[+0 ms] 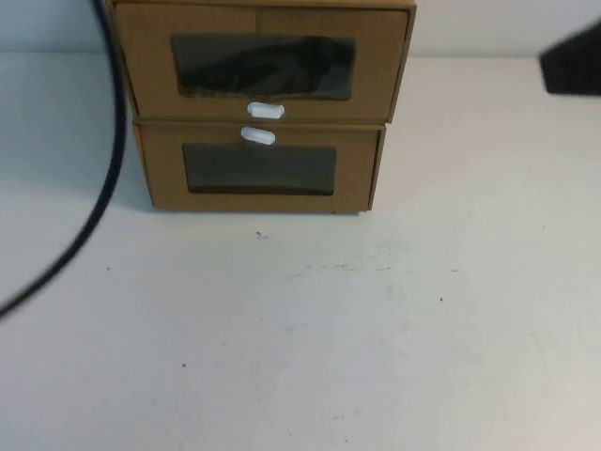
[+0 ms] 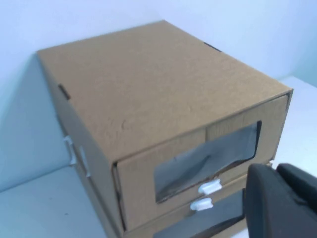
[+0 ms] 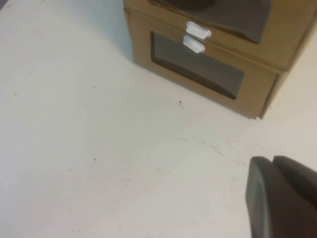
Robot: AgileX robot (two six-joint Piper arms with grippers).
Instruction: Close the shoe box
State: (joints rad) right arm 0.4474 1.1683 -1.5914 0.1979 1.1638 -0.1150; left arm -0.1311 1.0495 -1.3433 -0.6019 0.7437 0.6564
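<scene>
Two brown cardboard drawer boxes are stacked at the table's far side. The upper one is the shoe box (image 1: 141,56), with a clear window (image 1: 263,66) and a white pull tab (image 1: 266,110) below it. Its drawer front looks about flush with its shell in the left wrist view (image 2: 148,178). The lower, similar box (image 1: 357,174) has its tab (image 1: 258,136) above its window. My left gripper (image 2: 276,171) is shut and empty, high up to the front left of the boxes. My right gripper (image 3: 273,161) is shut and empty over bare table, away from the boxes.
A black cable (image 1: 108,178) curves down the left of the high view. A dark part of the right arm (image 1: 573,61) shows at the upper right. The white table (image 1: 310,338) spreads in front of the boxes. A wall stands behind them.
</scene>
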